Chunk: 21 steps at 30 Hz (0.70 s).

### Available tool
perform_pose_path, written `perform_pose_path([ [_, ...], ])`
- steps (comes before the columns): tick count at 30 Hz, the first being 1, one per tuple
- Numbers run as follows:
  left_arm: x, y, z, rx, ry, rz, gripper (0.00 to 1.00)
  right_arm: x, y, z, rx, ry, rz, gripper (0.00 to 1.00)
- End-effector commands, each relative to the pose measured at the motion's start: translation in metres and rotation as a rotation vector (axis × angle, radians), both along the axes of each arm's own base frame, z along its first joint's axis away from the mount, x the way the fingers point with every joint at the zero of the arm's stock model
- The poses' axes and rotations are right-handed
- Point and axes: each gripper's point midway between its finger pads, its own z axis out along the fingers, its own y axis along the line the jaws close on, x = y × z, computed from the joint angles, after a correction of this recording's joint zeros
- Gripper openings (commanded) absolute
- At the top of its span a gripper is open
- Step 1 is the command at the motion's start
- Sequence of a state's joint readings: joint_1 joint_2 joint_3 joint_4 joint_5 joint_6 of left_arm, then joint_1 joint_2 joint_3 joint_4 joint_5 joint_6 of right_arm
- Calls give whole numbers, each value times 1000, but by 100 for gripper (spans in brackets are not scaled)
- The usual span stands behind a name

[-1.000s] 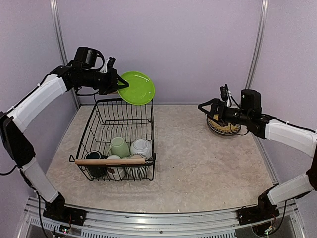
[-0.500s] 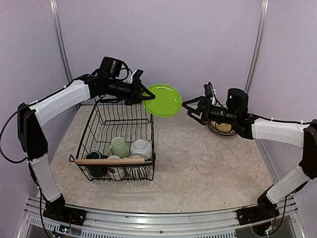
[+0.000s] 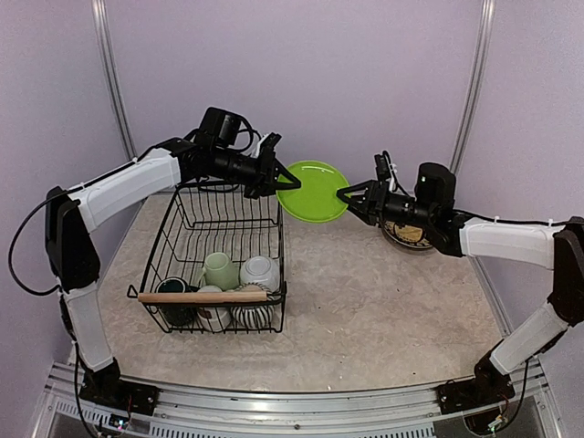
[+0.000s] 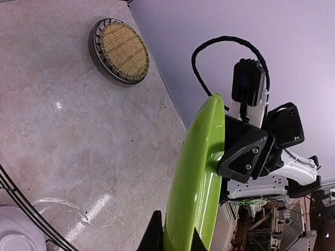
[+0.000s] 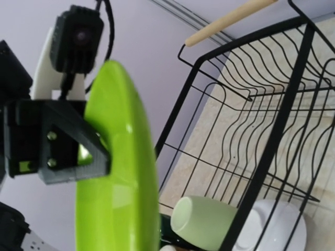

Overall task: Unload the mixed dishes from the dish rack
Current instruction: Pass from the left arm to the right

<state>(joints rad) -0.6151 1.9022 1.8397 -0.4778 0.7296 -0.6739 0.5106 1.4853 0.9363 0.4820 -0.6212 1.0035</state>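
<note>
My left gripper [image 3: 281,177] is shut on the left rim of the lime-green plate [image 3: 315,190], which hangs in the air right of the dish rack [image 3: 164,242]. My right gripper [image 3: 348,197] straddles the plate's opposite rim. One of its fingers [image 4: 243,151] lies against the plate [image 4: 201,172]; the other is hidden behind it. In the rack lie a pale green mug [image 3: 220,270], a white bowl [image 3: 260,271], a dark teal mug [image 3: 172,290], a striped mug [image 3: 248,315] and a small white cup [image 3: 212,316]. The striped plate [image 3: 408,234] rests on the table at the right.
The rack's near wooden handle [image 3: 203,297] spans its front over the dishes. The right wrist view shows the rack's wire wall [image 5: 272,136], the far handle [image 5: 230,21], the pale mug [image 5: 204,219] and the left gripper's finger [image 5: 57,149] on the plate [image 5: 118,172].
The left arm carried the green plate from above the rack's far end rightward and lower. The right arm left the striped plate, moved left to meet it, and its jaws narrowed over the rim.
</note>
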Motion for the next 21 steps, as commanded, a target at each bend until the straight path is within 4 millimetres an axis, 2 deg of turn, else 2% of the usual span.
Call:
perform_pose_path([
  [1, -4, -11, 8, -40, -17, -58, 0, 4, 6, -3, 24, 22, 10, 35],
  [4, -5, -13, 5, -40, -7, -77, 0, 5, 7, -7, 33, 37, 9, 23],
  [8, -6, -16, 1, -25, -4, -94, 0, 4, 5, -11, 50, 49, 3, 15],
  [10, -5, -15, -4, -6, -5, -88, 5, 6, 4, -15, 44, 55, 0, 5],
  [11, -3, -13, -6, 7, -12, -78, 8, 7, 3, -17, 40, 60, -4, 0],
  [14, 1, -9, -10, 34, -32, -52, 18, 8, -5, -18, 44, 61, -28, 0],
  [16, 1, -8, -9, 33, -42, -58, 33, 7, -11, -15, 50, 50, -45, 0],
  [17, 0, -8, -7, 27, -40, -66, 43, 6, -13, -14, 52, 47, -52, 0],
  [21, 3, 1, -3, 9, -52, -54, 66, 3, -22, -6, 61, 30, -54, 0],
])
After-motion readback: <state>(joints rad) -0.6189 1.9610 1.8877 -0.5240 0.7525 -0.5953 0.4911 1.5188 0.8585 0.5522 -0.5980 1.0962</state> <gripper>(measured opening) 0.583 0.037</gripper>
